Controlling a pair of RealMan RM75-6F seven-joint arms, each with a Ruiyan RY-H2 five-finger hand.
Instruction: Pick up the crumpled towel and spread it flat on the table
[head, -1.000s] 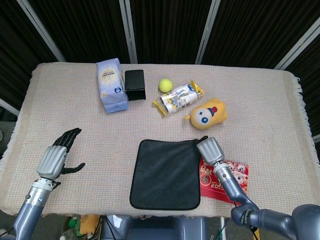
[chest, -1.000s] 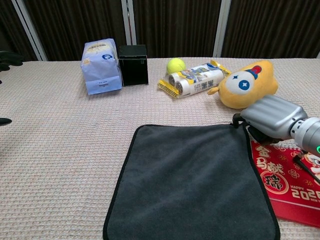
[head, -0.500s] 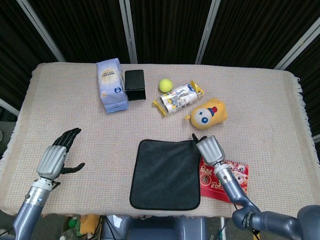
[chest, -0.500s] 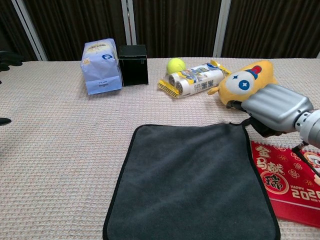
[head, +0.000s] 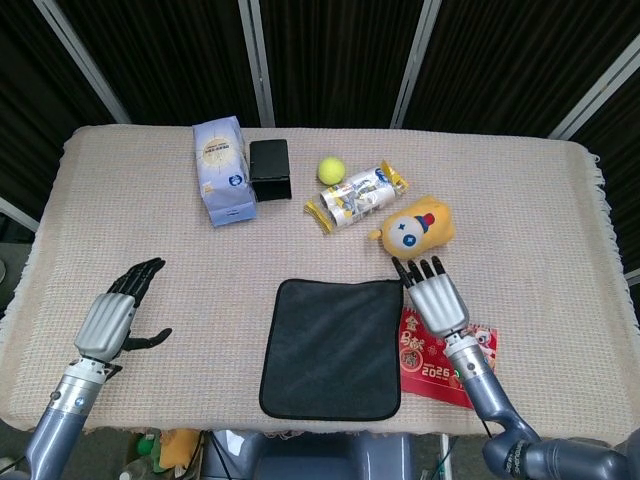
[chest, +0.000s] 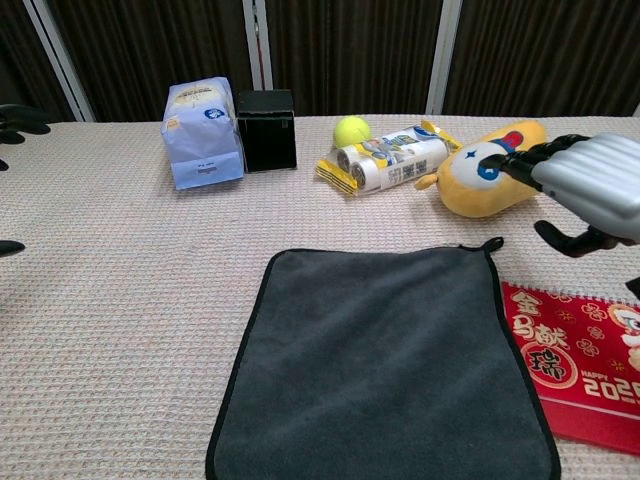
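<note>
Counter (head: 560, 200), covered in a beige woven cloth, fills both views.

Towel (head: 333, 348): dark grey, lies flat at lower centre of the head view, near the counter's front edge. All four edges look straight and no folds are visible. Its long axis runs from the front edge toward the back of the counter, with the top edge slightly narrower in the chest view. A small hanging loop at the upper right corner points up and right, toward the plush.

Change: half a second ago the right hand (head: 436, 300) was curled at the towel's upper right corner. Now it has let go and lifted; fingers are spread apart, holding nothing, and it hovers just right of that corner above the red card (head: 447, 360). The towel's outline matches the earlier frame, so the release did not drag it.

Judgement: the spread looks done; what remains is at most pulling the arm clear.

Left hand (head: 112, 318): lower left of the head view, fingers apart and empty, well apart from the towel, position unchanged.

Upper part of the frame, well clear of the towel: blue bag (head: 223, 170), yellow plush (head: 416, 228), black box (head: 270, 169), wrapped rolls (head: 357, 193), tennis ball (head: 331, 169).
</note>
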